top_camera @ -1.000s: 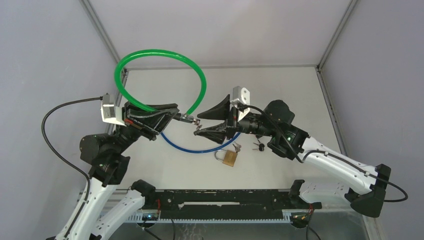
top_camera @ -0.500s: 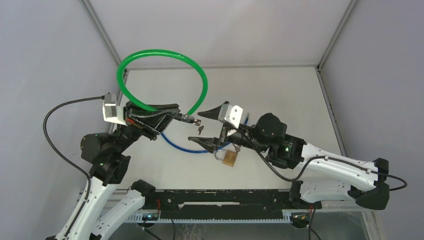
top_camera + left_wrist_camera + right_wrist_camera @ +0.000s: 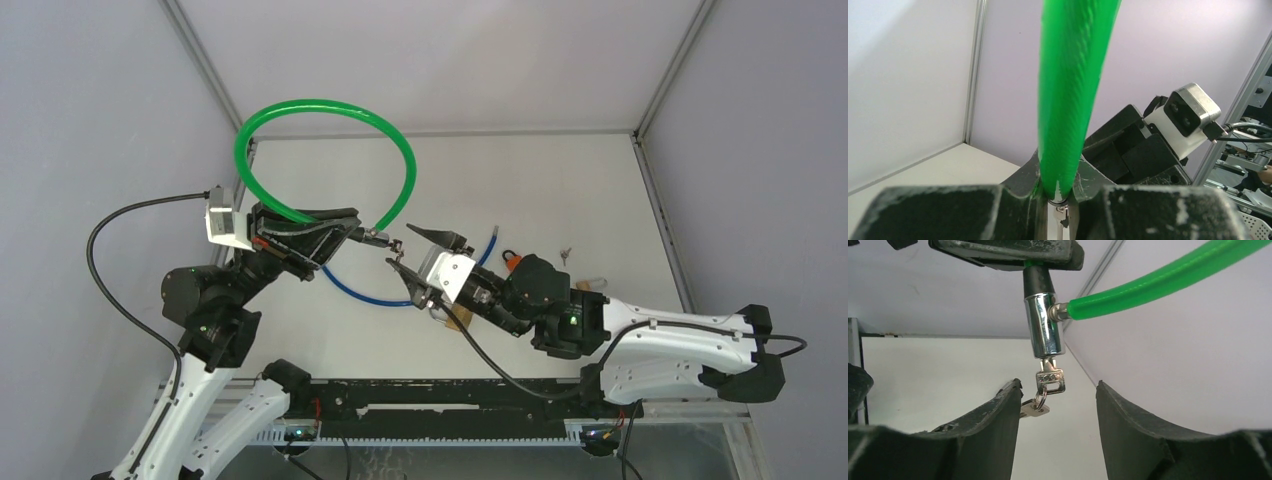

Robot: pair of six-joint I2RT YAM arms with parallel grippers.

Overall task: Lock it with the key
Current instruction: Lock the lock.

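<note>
My left gripper [image 3: 350, 233] is shut on the black sleeve behind the chrome cylinder [image 3: 1044, 330] of the green cable lock [image 3: 320, 105] and holds it above the table. The green cable [image 3: 1073, 90] rises straight between the left fingers. A silver key [image 3: 1050, 380] sticks out of the cylinder's end, with a ring and a second key [image 3: 1034, 410] hanging from it. My right gripper [image 3: 1058, 390] is open. Its two fingers stand either side of the key without touching its head. The second key lies against the left finger. In the top view the right gripper [image 3: 400, 246] sits just right of the cylinder.
A blue cable [image 3: 360, 292] lies on the table under both grippers. A brass padlock [image 3: 462, 320] is mostly hidden beneath the right wrist. A small orange item [image 3: 512, 262] and loose keys [image 3: 567, 255] lie farther right. The enclosure walls stand close on both sides.
My right arm has swung toward the near edge and turned its wrist, staying open around the key. The left arm and the green lock have held still.
</note>
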